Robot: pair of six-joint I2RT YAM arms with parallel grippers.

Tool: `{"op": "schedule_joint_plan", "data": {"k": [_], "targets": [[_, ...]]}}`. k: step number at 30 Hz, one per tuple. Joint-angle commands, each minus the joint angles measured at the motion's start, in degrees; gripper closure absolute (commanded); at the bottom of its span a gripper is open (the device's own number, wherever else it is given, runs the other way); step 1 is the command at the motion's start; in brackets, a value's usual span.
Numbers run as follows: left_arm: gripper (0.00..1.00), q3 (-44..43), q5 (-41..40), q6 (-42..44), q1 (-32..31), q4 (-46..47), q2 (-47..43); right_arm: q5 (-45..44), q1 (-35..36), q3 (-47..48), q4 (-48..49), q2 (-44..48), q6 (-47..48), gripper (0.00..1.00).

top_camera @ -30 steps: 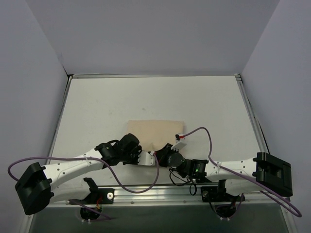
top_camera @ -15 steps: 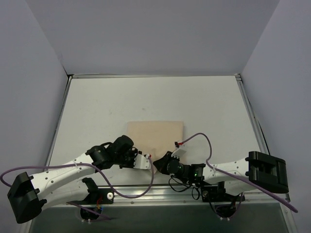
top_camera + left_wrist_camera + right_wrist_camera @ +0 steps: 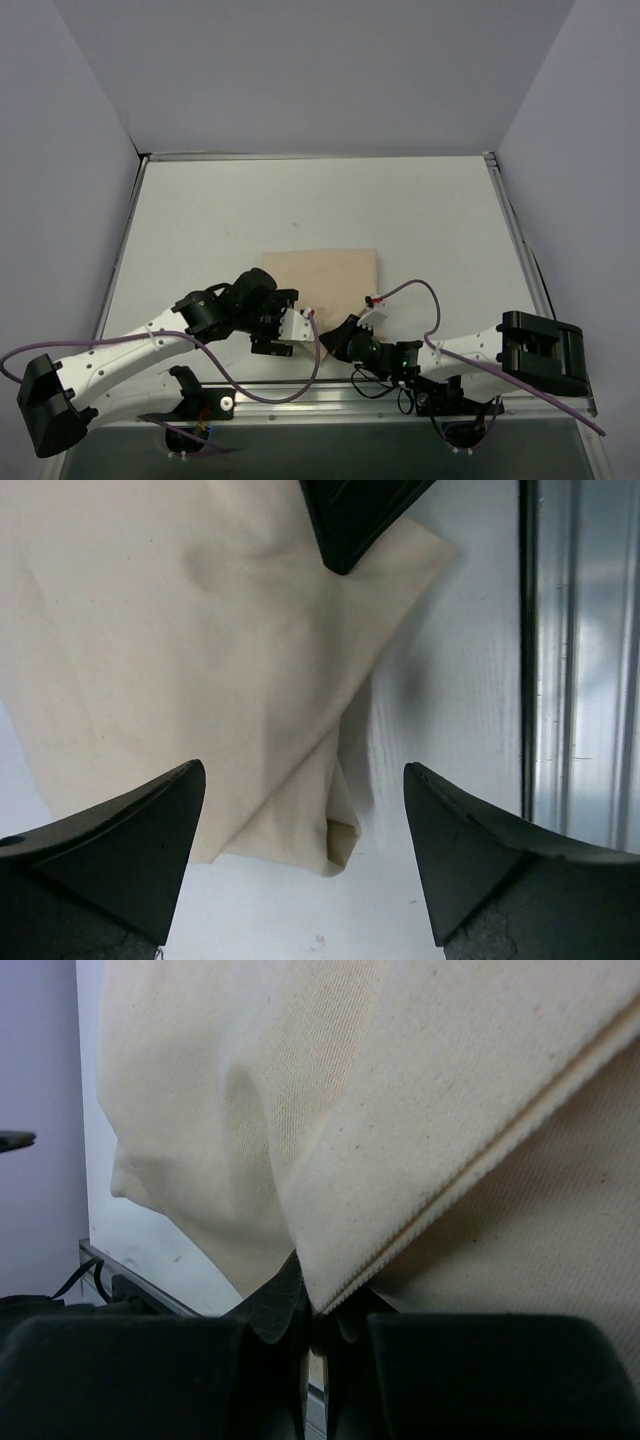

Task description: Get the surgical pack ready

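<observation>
The surgical pack shows as a beige cloth bundle (image 3: 322,277) lying near the front middle of the table; whatever it wraps is hidden. My left gripper (image 3: 303,331) stands open at the bundle's near edge. In the left wrist view a folded cloth corner (image 3: 335,830) lies on the table between the wide-apart fingers (image 3: 130,840) of the left gripper (image 3: 302,780), touching neither. My right gripper (image 3: 330,338) is shut on the cloth's near flap. In the right wrist view the right gripper (image 3: 318,1312) pinches the stitched hem (image 3: 430,1210), and the cloth (image 3: 300,1080) drapes upward from it.
The white table (image 3: 220,220) runs back to grey walls. A metal rail (image 3: 570,660) marks the near edge just to the near side of the left gripper. The right gripper's black tip (image 3: 350,520) rests on the cloth in the left wrist view. Purple cables (image 3: 410,290) loop by both arms.
My left gripper has gone from shut to wide open, letting go of the cloth. The right gripper has drawn back toward the near edge, still pinching the flap.
</observation>
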State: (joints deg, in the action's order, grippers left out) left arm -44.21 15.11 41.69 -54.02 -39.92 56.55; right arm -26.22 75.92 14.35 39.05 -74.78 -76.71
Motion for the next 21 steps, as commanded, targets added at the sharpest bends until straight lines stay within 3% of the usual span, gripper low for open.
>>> {"op": "schedule_joint_plan", "data": {"k": [1,11,14,18,19,21], "targets": [[0.10,2.1,-6.3,2.2,-0.6,7.8,3.5,-3.7,0.6,0.3,0.1,-0.5,0.4,1.00],[0.09,9.6,-14.1,7.6,-3.8,19.3,5.0,-4.6,0.6,-1.6,1.6,0.3,-0.7,0.99],[0.15,10.6,-14.5,7.4,-3.8,22.3,5.2,-4.5,0.6,-1.3,2.8,-0.7,-0.6,0.99],[0.30,10.6,-14.1,6.6,-3.8,23.0,6.7,-4.9,0.6,-1.4,3.2,-1.1,-0.6,0.98],[0.42,10.6,-14.2,6.6,-3.9,23.1,7.2,-5.1,0.6,-1.6,3.1,-1.0,-0.6,0.98],[0.51,10.5,-14.2,6.6,-3.8,23.0,7.4,-5.2,0.6,-1.9,3.3,-0.7,-0.9,0.98]]}}
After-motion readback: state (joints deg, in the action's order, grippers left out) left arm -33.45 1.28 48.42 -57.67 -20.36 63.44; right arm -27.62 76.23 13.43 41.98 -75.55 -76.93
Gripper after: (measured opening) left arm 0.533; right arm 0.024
